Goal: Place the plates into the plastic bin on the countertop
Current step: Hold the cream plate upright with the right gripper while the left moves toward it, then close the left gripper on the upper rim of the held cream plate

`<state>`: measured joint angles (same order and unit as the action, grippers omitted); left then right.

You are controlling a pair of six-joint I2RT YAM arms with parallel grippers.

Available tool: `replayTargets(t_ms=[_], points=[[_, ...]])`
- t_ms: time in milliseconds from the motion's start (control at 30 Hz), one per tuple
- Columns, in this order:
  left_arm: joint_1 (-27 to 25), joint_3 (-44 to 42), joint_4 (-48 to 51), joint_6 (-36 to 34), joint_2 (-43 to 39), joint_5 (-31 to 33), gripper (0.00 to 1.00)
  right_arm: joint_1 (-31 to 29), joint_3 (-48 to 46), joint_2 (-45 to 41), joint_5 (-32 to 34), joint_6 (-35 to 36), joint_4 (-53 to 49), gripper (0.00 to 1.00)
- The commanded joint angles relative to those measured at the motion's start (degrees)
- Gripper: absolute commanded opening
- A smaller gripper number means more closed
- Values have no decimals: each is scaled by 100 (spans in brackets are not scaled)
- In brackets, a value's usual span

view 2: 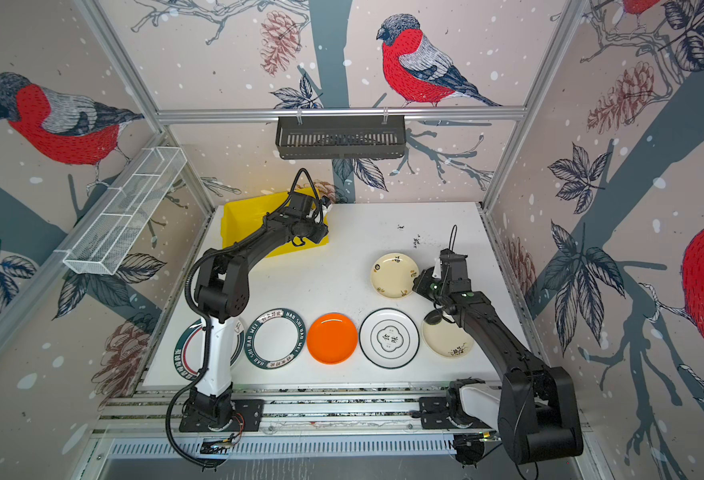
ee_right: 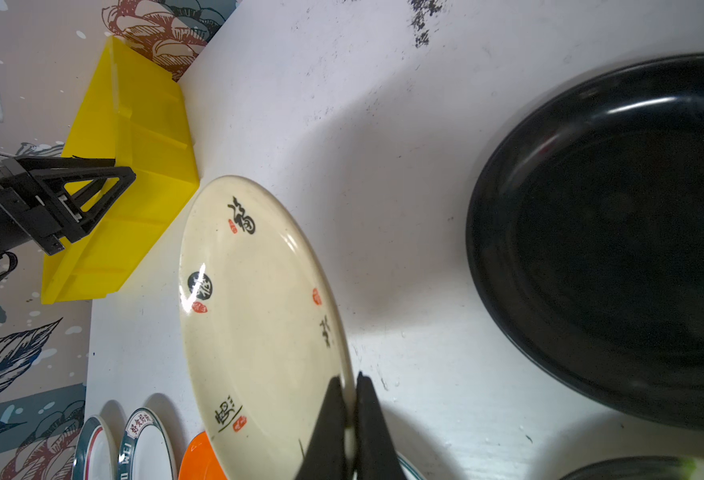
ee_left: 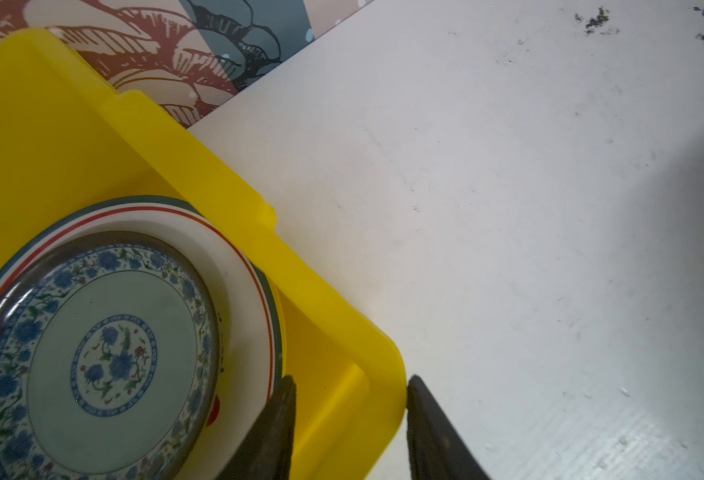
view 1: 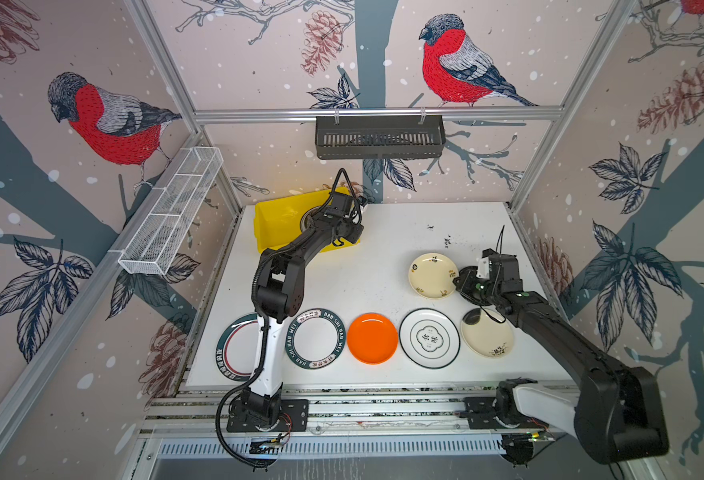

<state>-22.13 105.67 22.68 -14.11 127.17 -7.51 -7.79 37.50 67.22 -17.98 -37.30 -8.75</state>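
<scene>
The yellow plastic bin (view 1: 275,220) stands at the countertop's back left, holding a teal patterned plate (ee_left: 105,357) on a white green-rimmed one (ee_left: 242,286). My left gripper (ee_left: 348,384) straddles the bin's corner wall (ee_left: 342,332), one finger inside and one outside, the inner one clear of it. My right gripper (ee_right: 352,384) is shut on the rim of a cream plate (view 1: 432,275), whose gripped edge is tilted up. A black plate (ee_right: 616,249) lies beside it. Along the front lie a green-rimmed plate (view 1: 234,353), a lettered plate (view 1: 315,338), an orange plate (view 1: 372,338), a white plate (view 1: 429,338) and another cream plate (view 1: 487,338).
A black slotted basket (view 1: 379,137) hangs on the back rail and a white wire-mesh basket (view 1: 171,212) on the left wall. The left arm (view 1: 284,270) crosses over the green-rimmed plate and the bin. Dark specks (view 1: 446,239) mark the white countertop (view 1: 383,257).
</scene>
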Motion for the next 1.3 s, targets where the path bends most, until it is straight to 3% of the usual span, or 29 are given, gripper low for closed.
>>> replayTargets(t_ms=[0, 200, 267, 367, 467, 533, 600, 700, 867, 1000, 1267], points=[[-189, -140, 526, 116, -74, -347, 43, 7, 52, -16, 8, 37, 70, 7], [-347, -210, 511, 204, -217, -483, 43, 15, 58, -47, -30, 34, 73, 7], [-403, -252, 471, 295, -285, -391, 50, 15, 56, -75, -49, 55, 75, 7], [-432, -338, 263, 625, -510, -508, 71, 15, 56, -103, -62, 71, 84, 6], [-439, -340, 106, 994, -748, -1164, 77, 15, 56, -124, -140, 82, 126, 6], [-476, -270, 84, 1470, -898, -1214, 81, 6, 34, -178, -184, 82, 181, 6], [-492, -416, -156, 1954, -1103, -1519, 81, -3, 13, -256, -231, 58, 255, 5], [-494, -805, -818, 2723, -1303, -2495, 81, -3, -39, -381, -395, 6, 475, 5], [-555, -1460, -2046, 3743, -1433, -3728, 74, -3, -26, -500, -540, -84, 623, 5], [-605, -1804, -2709, 4207, -1555, -4226, 70, -3, -6, -591, -652, -102, 688, 5], [-817, -1993, -3355, 4707, -1409, -4576, 57, -10, -90, -610, -808, -196, 872, 5]])
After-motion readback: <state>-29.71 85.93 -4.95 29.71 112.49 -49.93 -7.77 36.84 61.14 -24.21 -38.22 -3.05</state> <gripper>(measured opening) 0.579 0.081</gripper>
